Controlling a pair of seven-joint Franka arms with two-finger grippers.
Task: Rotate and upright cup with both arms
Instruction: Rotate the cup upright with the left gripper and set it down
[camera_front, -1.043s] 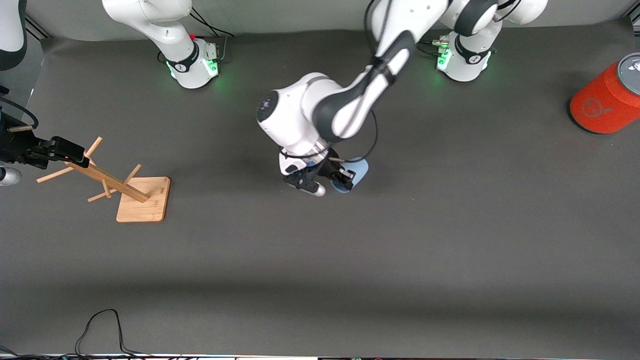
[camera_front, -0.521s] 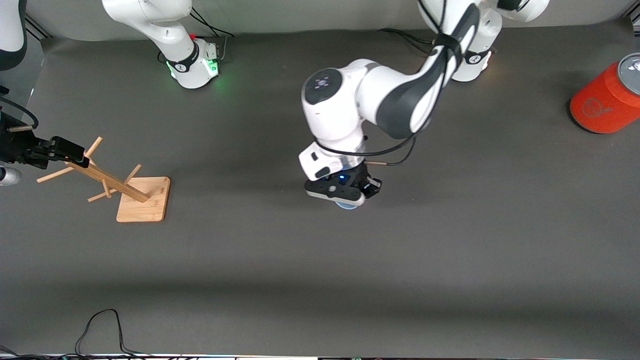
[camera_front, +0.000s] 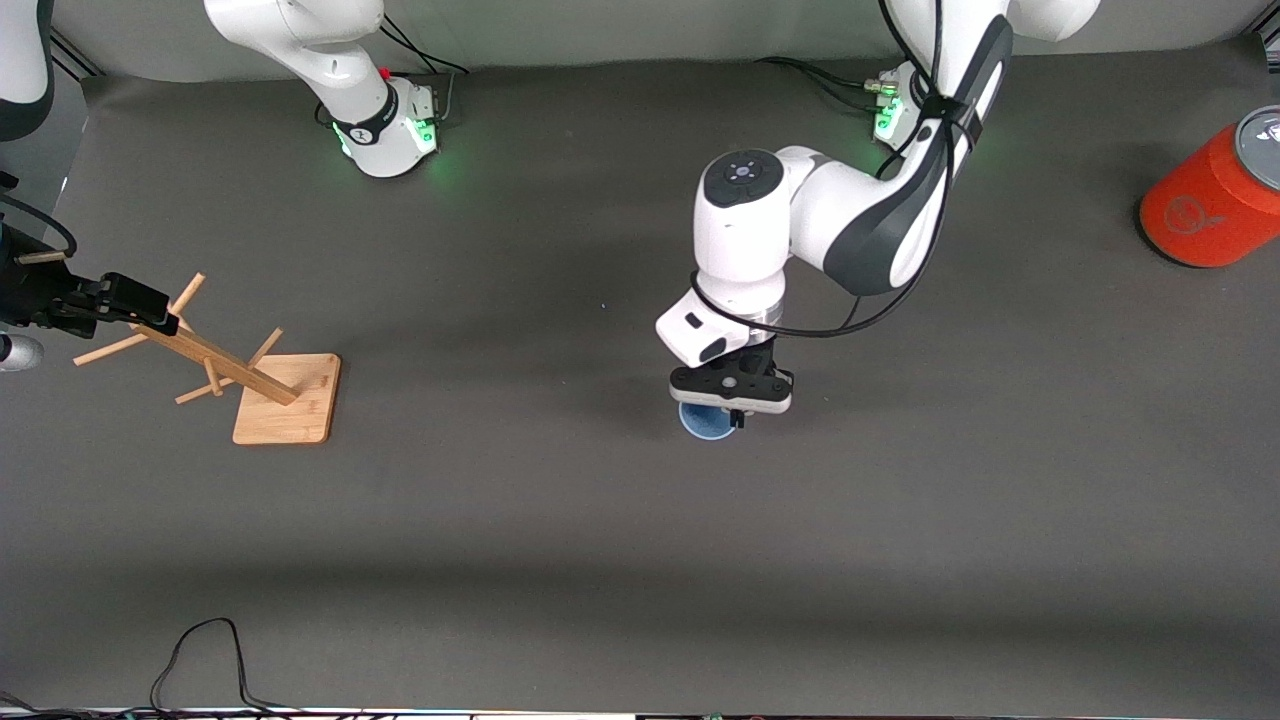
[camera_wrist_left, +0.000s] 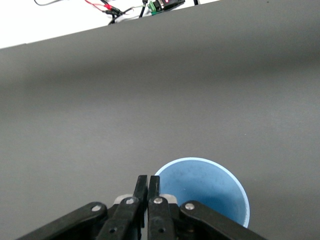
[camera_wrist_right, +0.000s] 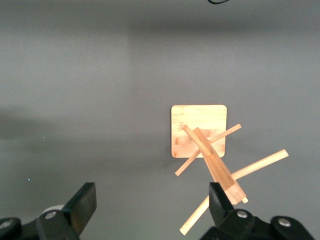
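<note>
The left pincer (camera_front: 733, 408) pinches the cup (camera_front: 706, 421) at its rim (light, slick plastic) above the table (camera_front: 900, 520); the right pincer (camera_wrist_right: 150, 212), spread open, waits over the wooden rack (camera_front: 215, 362).

Wooden peg stand (camera_front: 240, 372) on the grey desk (camera_front: 500, 520). Big orange can (camera_front: 1212, 192) at the front view's right edge. Black cord (camera_front: 205, 660), maybe a cable, near the front edge.

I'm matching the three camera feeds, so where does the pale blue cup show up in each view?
Front view: the cup hangs above mid-table, partly under the left gripper, open mouth up.
Left wrist view: cup at the lower edge, its rim pinched by the shut fingers.
Right wrist view: not in it; only the wooden rack shows.
Shared landmark: the grey table mat.
</note>
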